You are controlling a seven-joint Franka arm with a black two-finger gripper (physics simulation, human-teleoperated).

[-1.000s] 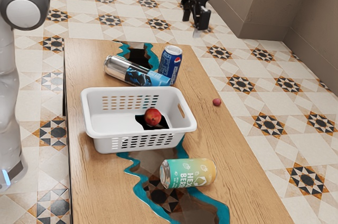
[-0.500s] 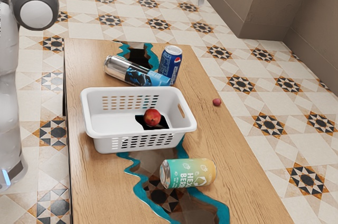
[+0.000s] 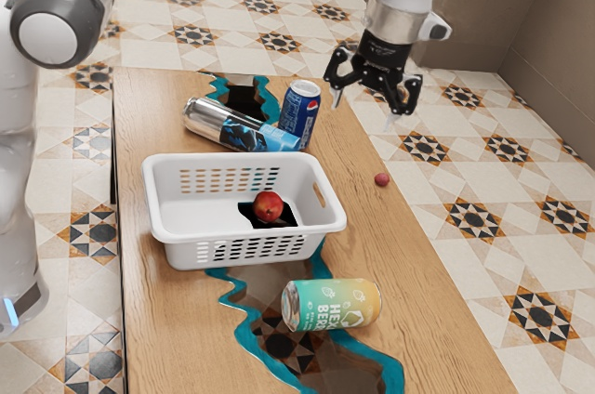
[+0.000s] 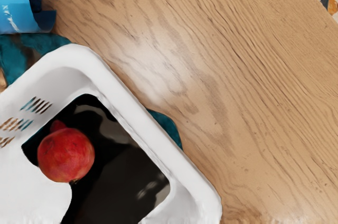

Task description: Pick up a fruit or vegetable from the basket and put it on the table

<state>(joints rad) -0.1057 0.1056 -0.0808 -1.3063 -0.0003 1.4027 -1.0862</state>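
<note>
The pincer [image 3: 364, 110] hangs above the tabletop [image 3: 172, 320], its fingers spread apart and nothing between them. The pomegranate [image 3: 269, 205] lies inside the white basket [image 3: 321, 227]. A small red ball [image 3: 382, 179] sits near the tabletop's edge. One can [image 3: 300, 113] stands upright; two others [image 3: 332, 305] lie on their sides.

A basket [image 3: 256, 235] on the surface [image 3: 372, 241], cans behind and before it
In the exterior view, a pomegranate [image 3: 268, 206] sits in the basket, near its middle. Behind the basket, one can [image 3: 232, 124] lies on its side, with an upright can [image 3: 300, 113] just beside its right end. Another can [image 3: 333, 305] lies before the basket, toward the right; a round item [image 3: 382, 179] is right of the basket, near the surface's edge.
</note>
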